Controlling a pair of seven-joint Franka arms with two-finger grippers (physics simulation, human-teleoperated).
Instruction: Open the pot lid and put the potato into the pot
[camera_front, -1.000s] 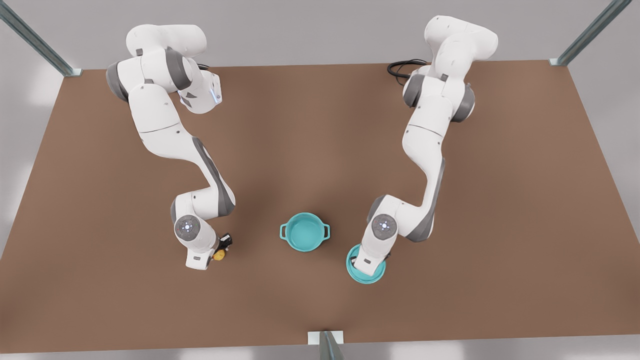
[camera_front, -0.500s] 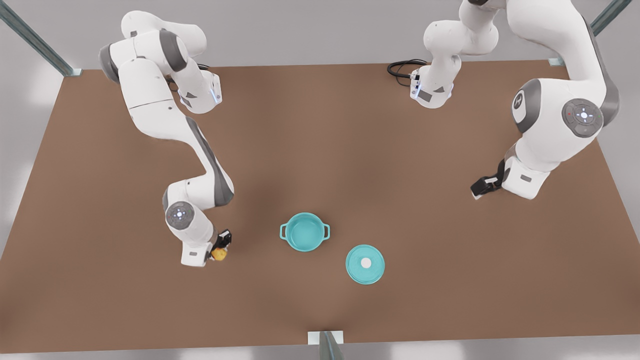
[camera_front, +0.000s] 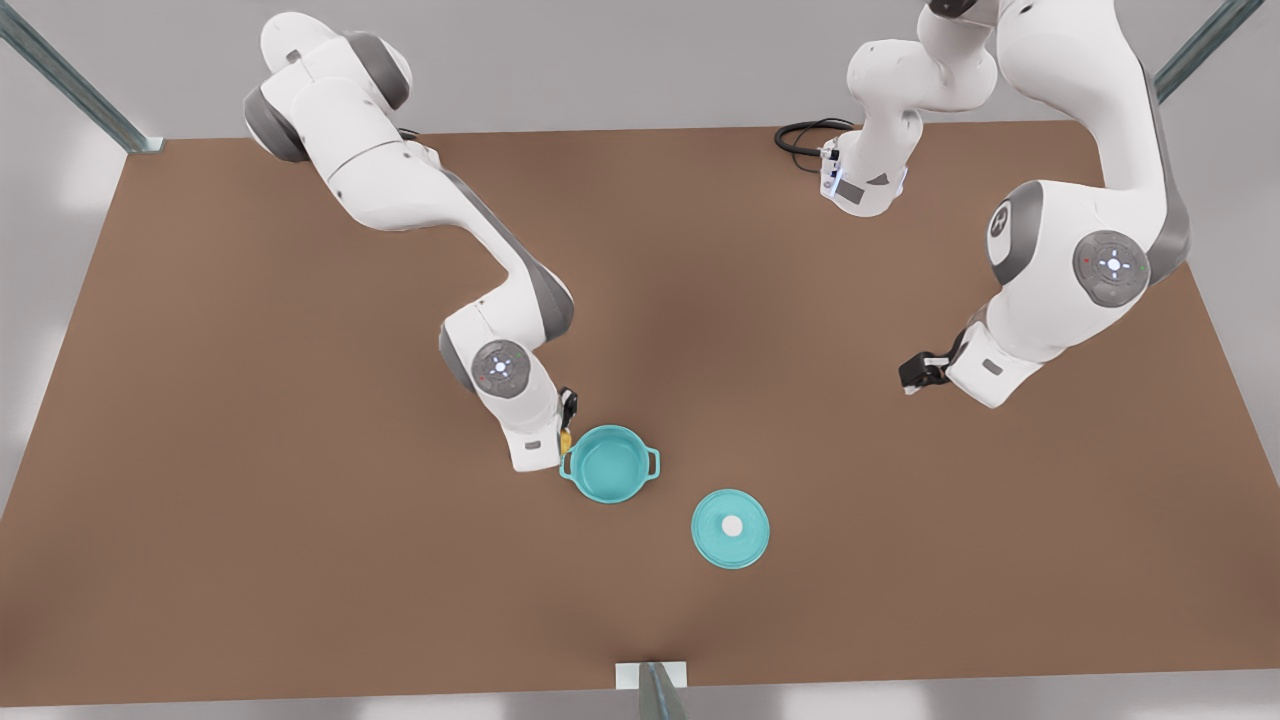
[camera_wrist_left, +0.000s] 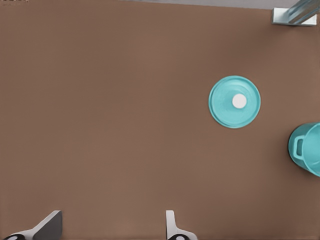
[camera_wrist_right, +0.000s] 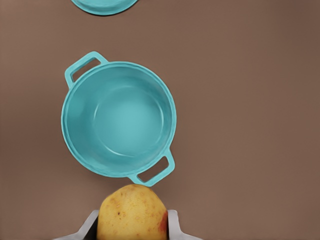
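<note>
The teal pot (camera_front: 610, 463) (camera_wrist_right: 118, 117) stands uncovered and empty near the table's front middle. Its lid (camera_front: 731, 527) (camera_wrist_left: 234, 101), a flat teal disc with a white knob, lies on the table just to the front view's right of the pot. My right gripper (camera_front: 566, 425) (camera_wrist_right: 132, 227) is shut on the yellow potato (camera_front: 566, 438) (camera_wrist_right: 132, 212) and hangs beside the pot's handle on the front view's left. My left gripper (camera_front: 912, 376) (camera_wrist_left: 110, 227) is open, holds nothing, and waits raised far off at the front view's right.
A brown table (camera_front: 300, 560) carries everything. A black cable (camera_front: 805, 135) lies by the arm base at the back. Metal frame posts stand at the back corners and at the front edge's middle (camera_front: 655, 690).
My left gripper let go of the lid and pulled up and away to the front view's right. My right gripper carried the potato from the front view's left over to the pot's handle.
</note>
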